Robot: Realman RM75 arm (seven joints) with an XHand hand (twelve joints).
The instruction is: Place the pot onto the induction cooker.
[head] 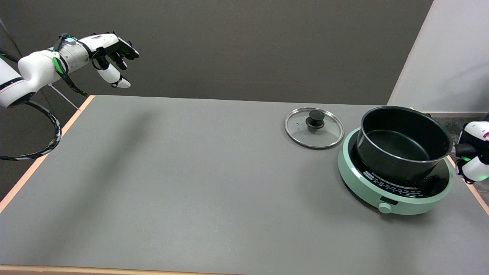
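Sitting on the round mint-green induction cooker (393,191), the black pot (405,143) is open; the right hand (473,156) shows partly at the frame edge, its fingers closed on the pot's handle. Just beyond lies a glass lid (314,128) on the matte grey table (191,172), against a dark wall (248,46).

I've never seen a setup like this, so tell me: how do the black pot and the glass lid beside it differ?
The pot stands on the green induction cooker; the glass lid lies flat on the grey table, apart from the cooker. The pot is black, opaque and deep; the lid is clear, shallow and steel-rimmed with a black knob. The pot looks wider than the lid. Both are round, and the right hand holds the pot by its handle.
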